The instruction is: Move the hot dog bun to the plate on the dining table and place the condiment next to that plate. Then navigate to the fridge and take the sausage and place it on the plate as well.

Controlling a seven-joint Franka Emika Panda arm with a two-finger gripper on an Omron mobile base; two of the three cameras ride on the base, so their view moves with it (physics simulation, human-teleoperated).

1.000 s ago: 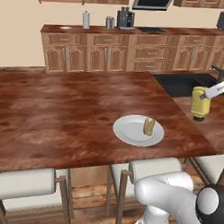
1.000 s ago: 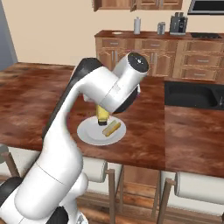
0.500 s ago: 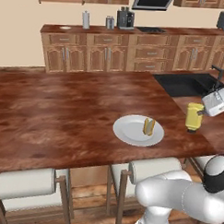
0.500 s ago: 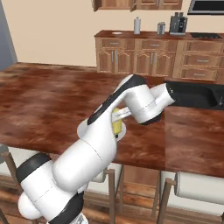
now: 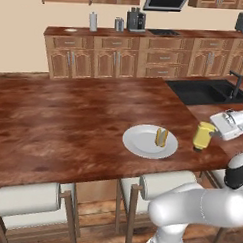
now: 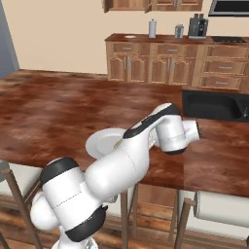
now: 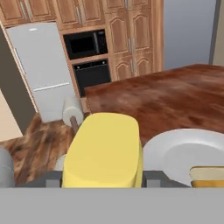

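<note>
I judge the small tan hot dog bun (image 5: 161, 137) done, lying on the plain white round plate (image 5: 140, 143), and my gripper (image 5: 217, 127) clamps the yellow squeeze-bottle condiment (image 5: 203, 136) beside it, so next I lower it closer to the plate.

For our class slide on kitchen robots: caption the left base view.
Gripper holding the yellow bottle tilted above the table beside the white plate with the bun.

Bare dining table (image 5: 68, 121) left of plate (image 5: 142, 141), condiment (image 5: 203, 135) just right of plate, sink (image 5: 205, 91) behind
</note>
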